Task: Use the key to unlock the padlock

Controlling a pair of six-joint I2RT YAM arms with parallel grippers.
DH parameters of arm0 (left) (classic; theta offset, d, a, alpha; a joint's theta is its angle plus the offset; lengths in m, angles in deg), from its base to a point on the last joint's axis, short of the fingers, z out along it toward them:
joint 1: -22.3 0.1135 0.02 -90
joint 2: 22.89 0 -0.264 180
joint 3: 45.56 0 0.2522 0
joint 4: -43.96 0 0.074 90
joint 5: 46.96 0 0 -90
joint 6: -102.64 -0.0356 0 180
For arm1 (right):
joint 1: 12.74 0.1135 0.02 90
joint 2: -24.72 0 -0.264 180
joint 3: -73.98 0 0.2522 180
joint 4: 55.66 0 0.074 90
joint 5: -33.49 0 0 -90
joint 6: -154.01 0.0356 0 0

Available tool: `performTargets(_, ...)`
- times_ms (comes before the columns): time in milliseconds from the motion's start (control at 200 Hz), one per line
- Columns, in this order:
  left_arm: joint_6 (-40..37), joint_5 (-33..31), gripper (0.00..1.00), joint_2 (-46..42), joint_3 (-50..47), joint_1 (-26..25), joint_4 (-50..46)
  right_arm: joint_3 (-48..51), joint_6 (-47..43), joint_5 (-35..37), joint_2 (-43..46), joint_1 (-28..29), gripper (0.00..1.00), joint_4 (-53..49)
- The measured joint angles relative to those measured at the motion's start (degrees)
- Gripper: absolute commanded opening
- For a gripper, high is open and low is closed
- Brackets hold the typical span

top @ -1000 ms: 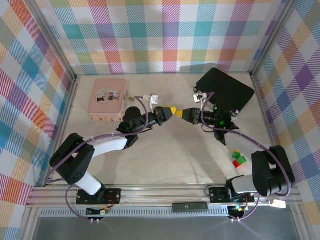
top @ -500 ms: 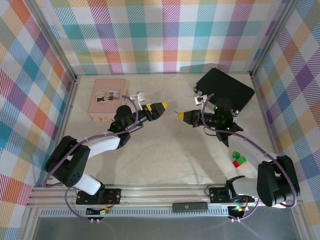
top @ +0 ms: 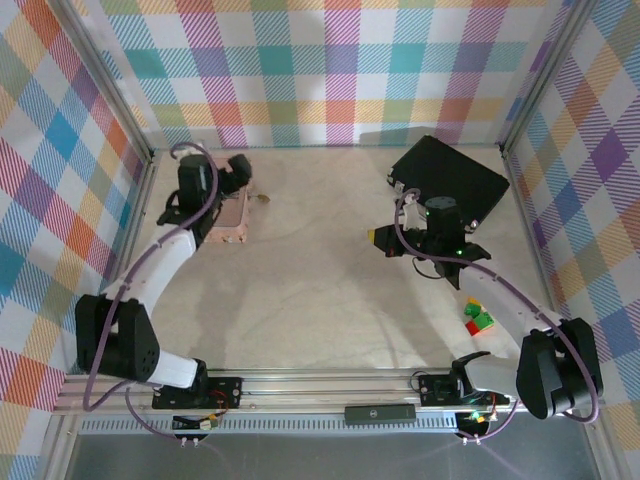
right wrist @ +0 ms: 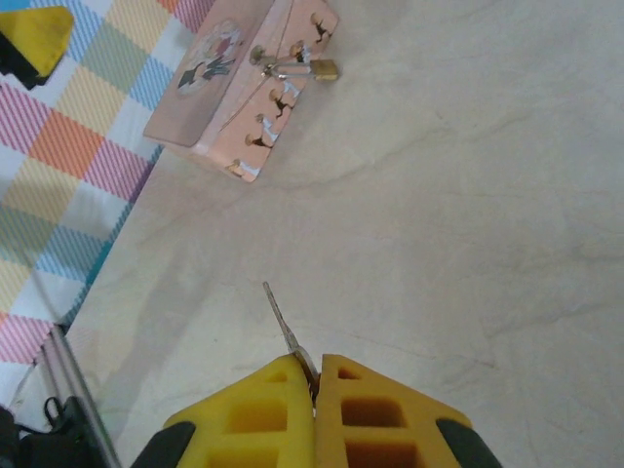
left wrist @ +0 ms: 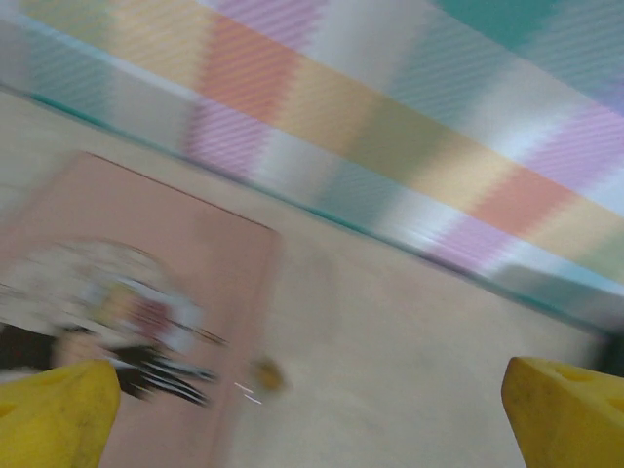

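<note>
The tiny brass padlock (right wrist: 325, 69) hangs from the clasp on the side of the pink box (right wrist: 234, 88), its silvery shackle through the clasp. From above, the padlock (top: 262, 198) is a speck just right of the pink box (top: 230, 225). In the blurred left wrist view the padlock (left wrist: 265, 373) sits beside the pink box (left wrist: 127, 292). My left gripper (left wrist: 312, 419) hovers over the box, open, its yellow fingers (left wrist: 54, 414) far apart and holding nothing. My right gripper (right wrist: 314, 375) is shut on the key (right wrist: 283, 327), whose thin blade points towards the box. The right gripper (top: 375, 238) is mid-table.
A black case (top: 450, 180) lies at the back right, behind my right arm. A red-green-yellow cube (top: 478, 318) sits at the right near the front. Plaid walls close in the table (top: 320, 300) on three sides.
My left arm swung from the table's middle back and left to above the pink box, its fingers now wide apart. My right gripper drew back slightly right, still holding the key.
</note>
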Motion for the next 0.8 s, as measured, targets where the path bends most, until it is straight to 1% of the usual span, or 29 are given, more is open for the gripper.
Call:
performTargets(90, -2.58, -2.99, 1.0, 6.56, 6.88, 3.5, -3.56, -0.26, -0.02, 0.85, -1.31, 0.0, 0.0, 0.44)
performTargets(175, -4.04, -3.3, 1.0, 13.68, 13.88, 6.14, -7.1, -0.26, 0.0, 1.31, -2.64, 0.07, 0.0, 0.46)
performTargets(300, -5.09, -1.55, 1.0, 24.83, 24.48, 10.47, -12.61, -0.26, -0.02, 1.46, -3.37, 0.33, 0.0, 0.44)
performTargets(415, -5.77, 1.57, 1.0, 32.65, 30.77, 13.25, -16.22, -0.26, -0.02, 1.44, -3.37, 0.39, 0.0, 0.37)
performTargets(575, -9.07, 4.66, 1.0, 39.78, 36.68, 14.67, -20.02, -0.61, -0.04, 1.16, -3.37, 0.39, 0.0, -0.2)
performTargets(680, -12.15, 9.25, 1.0, 42.25, 38.49, 14.75, -21.05, -1.44, -0.28, 0.94, -3.37, 0.39, 0.0, -0.46)
performTargets(800, -14.69, 15.26, 0.99, 42.73, 38.86, 14.91, -21.07, -2.69, -0.9, 0.81, -3.87, 0.39, 0.0, -1.05)
